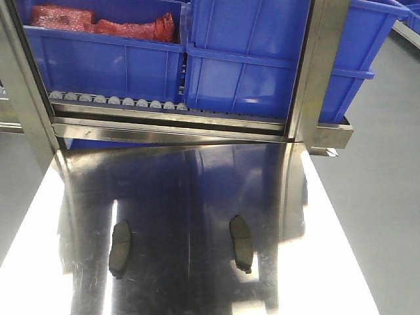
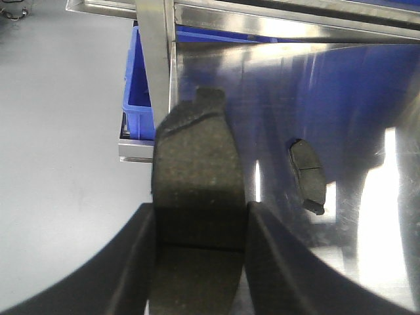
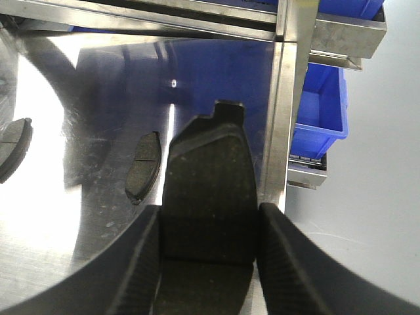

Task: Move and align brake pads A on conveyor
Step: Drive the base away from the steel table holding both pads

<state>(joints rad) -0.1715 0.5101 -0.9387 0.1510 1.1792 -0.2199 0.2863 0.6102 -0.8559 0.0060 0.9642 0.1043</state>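
One broad, shiny steel table (image 1: 197,197) fills most of the front view, mirror-bright, with grey floor (image 1: 394,170) on either side. Behind its far edge stands a steel rack (image 1: 315,72) carrying two big blue bins. The left bin (image 1: 105,65) has red pieces (image 1: 105,26) in it. The right bin (image 1: 243,59) sits close beside it, and I cannot see into that one. A row of small pale rollers (image 1: 118,100) runs under the left bin.

Smaller than all that are the brake pads, dark grey and slightly curved. Two lie flat on the bare steel, well apart and roughly level with each other, each with its long side running toward the rack: the left table pad (image 1: 120,248) and the right table pad (image 1: 241,243). Neither touches anything but the table.

The other two sit in the claws. In the left wrist view, the left claw (image 2: 200,211) is closed on the left held pad (image 2: 197,164). Its black fingers (image 2: 131,262) press the pad's long sides, and the end tab points away toward the rack. This pad shows against the table's left edge. In the right wrist view, the right claw (image 3: 210,213) grips the right held pad (image 3: 210,164) the same way, with ribbed fingers (image 3: 289,262) on both long sides and the tab pointing at the rack, near the table's right edge.
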